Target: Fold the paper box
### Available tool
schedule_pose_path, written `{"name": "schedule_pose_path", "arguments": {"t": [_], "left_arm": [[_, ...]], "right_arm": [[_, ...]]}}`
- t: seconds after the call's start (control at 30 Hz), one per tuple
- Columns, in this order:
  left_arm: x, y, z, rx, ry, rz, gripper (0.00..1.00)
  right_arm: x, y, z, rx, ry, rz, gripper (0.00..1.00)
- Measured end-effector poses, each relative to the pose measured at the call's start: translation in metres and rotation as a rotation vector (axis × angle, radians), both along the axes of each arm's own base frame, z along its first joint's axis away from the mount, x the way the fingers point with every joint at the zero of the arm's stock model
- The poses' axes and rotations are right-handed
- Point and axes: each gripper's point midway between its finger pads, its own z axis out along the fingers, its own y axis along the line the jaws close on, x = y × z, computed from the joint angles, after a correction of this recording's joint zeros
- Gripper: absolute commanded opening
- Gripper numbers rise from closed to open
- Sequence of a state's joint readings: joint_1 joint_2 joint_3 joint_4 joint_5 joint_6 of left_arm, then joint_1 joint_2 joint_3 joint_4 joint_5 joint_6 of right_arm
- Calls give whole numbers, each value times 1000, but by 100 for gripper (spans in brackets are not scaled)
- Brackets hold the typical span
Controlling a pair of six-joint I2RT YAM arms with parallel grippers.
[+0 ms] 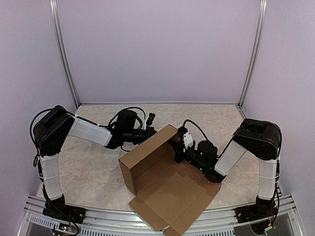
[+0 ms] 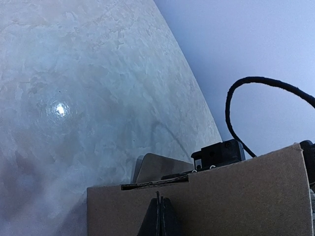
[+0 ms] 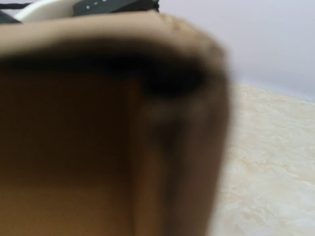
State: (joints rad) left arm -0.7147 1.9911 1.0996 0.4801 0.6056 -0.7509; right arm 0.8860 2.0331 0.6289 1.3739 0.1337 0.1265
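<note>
The paper box (image 1: 167, 189) is a brown cardboard sheet, partly raised: its far wall and left side wall stand up, and the wide lid panel lies flat toward the near edge. My left gripper (image 1: 149, 132) is shut, its tips (image 2: 159, 199) against the outside of the far wall (image 2: 236, 196), just below a slit. My right gripper (image 1: 178, 147) is at the wall's right end, on the inner side. In the right wrist view, blurred cardboard (image 3: 98, 147) fills most of the frame and hides the fingers.
The box rests on a marbled tabletop (image 1: 93, 167) enclosed by pale walls with metal posts (image 1: 66, 59). An aluminium rail (image 1: 123, 219) runs along the near edge between the arm bases. A black cable (image 2: 236, 98) loops above the box wall.
</note>
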Motion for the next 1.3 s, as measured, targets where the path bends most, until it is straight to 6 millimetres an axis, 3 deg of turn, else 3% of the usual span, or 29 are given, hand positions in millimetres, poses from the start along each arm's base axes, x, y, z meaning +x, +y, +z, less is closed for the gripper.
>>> {"name": "schedule_pose_path", "arguments": {"t": [0.67,0.9,1.1,1.3], "left_arm": [[5,-3,-3,46,-14,-9,0],[4,7,-15,131,9,13,3],[14,35,-19,261,-12,93,5],[38,84,9,398,-100,233,13]], "right_arm": [[3,-3,-1,14,9,-20,0],[0,0,-1,2,-1,-7,0],[0,0,0,-8,-11,-4,0],[-2,0,0,-20,-22,-1,4]]}}
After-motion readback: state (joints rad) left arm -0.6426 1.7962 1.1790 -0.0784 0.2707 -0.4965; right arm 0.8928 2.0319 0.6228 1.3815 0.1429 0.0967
